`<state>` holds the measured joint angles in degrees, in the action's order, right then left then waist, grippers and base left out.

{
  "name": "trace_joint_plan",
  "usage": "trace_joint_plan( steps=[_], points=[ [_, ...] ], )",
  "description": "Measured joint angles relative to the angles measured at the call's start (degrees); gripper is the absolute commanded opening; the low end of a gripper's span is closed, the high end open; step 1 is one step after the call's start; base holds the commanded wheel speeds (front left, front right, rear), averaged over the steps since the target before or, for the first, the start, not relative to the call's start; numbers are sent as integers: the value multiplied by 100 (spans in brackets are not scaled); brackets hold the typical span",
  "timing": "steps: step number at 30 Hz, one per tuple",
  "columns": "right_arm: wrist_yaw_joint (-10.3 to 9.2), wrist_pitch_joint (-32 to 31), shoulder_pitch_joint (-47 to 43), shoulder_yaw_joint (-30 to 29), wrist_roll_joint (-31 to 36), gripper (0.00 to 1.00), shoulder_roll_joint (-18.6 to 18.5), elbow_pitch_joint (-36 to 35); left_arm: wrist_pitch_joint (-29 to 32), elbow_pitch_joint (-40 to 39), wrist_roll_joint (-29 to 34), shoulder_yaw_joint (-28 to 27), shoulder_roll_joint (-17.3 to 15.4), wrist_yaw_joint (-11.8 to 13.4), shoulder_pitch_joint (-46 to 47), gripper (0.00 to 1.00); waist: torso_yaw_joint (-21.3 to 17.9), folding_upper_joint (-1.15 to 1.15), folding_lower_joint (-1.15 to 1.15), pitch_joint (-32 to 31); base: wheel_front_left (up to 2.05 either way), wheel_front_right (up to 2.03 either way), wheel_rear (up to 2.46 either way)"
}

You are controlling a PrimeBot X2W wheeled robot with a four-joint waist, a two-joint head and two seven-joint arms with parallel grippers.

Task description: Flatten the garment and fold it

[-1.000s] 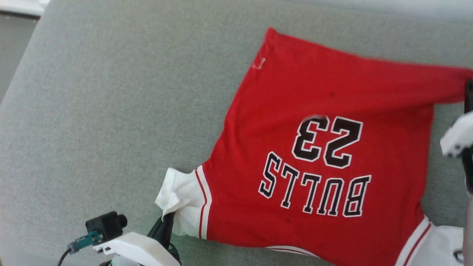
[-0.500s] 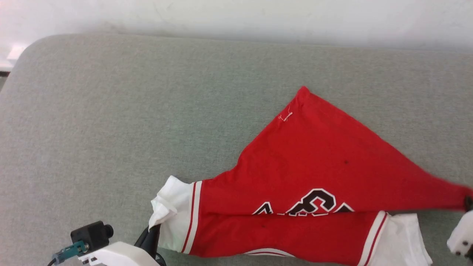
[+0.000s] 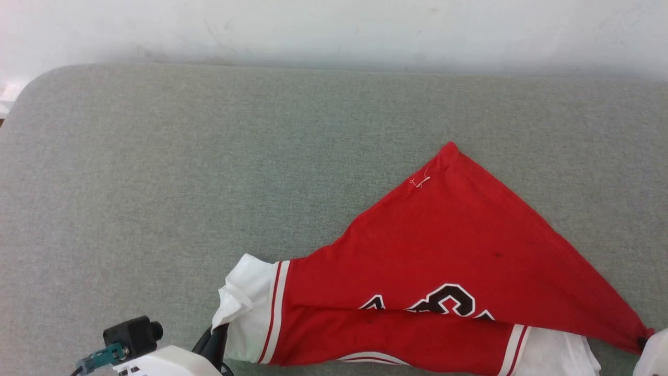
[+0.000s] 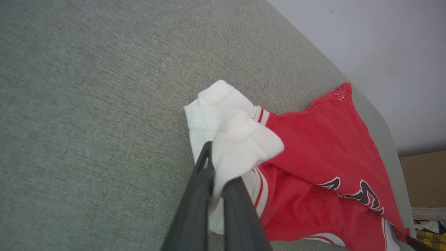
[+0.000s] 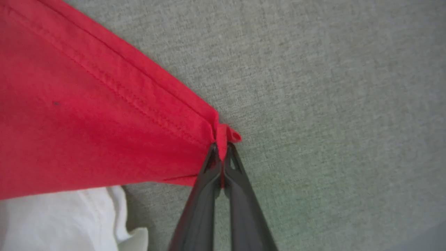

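The garment (image 3: 443, 250) is a red T-shirt with white sleeve ends, lying on the grey cushion at the lower right of the head view. Its hem half is folded toward me over the dark print (image 3: 443, 303), forming a triangle. My left gripper (image 3: 215, 334) is shut on the white left sleeve (image 4: 230, 139), pinching its bunched end. My right gripper (image 5: 220, 153) is shut on the garment's red hem corner (image 5: 223, 134), held low near the other white sleeve (image 3: 553, 355). In the head view this gripper (image 3: 643, 342) sits at the lower right corner.
The grey fabric cushion (image 3: 209, 183) stretches wide to the left and behind the garment. A white wall (image 3: 334, 31) runs along its far edge. A cardboard-coloured surface (image 4: 423, 177) shows past the cushion's end in the left wrist view.
My right gripper has drawn the hem corner toward me, folding the shirt's hem half over the print. The head camera has tilted up, bringing the wall into view. My left gripper has kept its hold.
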<state>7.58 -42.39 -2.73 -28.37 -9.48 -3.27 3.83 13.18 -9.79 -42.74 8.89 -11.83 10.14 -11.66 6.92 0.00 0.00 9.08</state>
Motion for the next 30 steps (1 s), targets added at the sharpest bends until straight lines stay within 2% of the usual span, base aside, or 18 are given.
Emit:
trace_joint_plan(
  steps=[1, 6, 12, 17, 20, 22, 30],
  points=[
    [-3, 91, -14, 4, -2, 100, 2, -31, 0, 0, 0, 1, -11, 0, 0, 0, 11, 0, 0, 3, 0, 0, 0],
    [-3, 1579, 244, 193, 49, 100, 23, -345, 0, -14, -1, 23, -27, -1, 2, 0, 86, 0, 1, 63, 0, 0, 0],
    [-3, 3072, 973, 1269, 247, 100, -22, -402, -1, -13, -3, 52, -12, -3, 17, 0, 165, 0, 1, 157, 0, 0, 0],
    [-3, 3839, 1801, 2341, 225, 100, -474, 213, -12, 3, -5, 88, 12, -52, 130, 0, 241, 0, 1, 284, 0, 0, 0],
    [-3, 3875, 2359, 2817, 223, 100, -713, 831, -58, 25, -8, 105, 45, -99, 196, 0, 302, 0, 1, 380, 0, 0, 0],
    [-3, 3683, 2763, 3074, 229, 100, -815, 1276, -64, 63, -12, 132, 62, -107, 261, 0, 353, 0, 1, 451, 0, 0, 0],
    [-3, 2282, 4107, 3550, 367, 100, -922, 2799, -191, 310, -26, 261, 187, -259, 486, 0, 664, 0, 1, 747, 0, 0, 0]
  ],
)
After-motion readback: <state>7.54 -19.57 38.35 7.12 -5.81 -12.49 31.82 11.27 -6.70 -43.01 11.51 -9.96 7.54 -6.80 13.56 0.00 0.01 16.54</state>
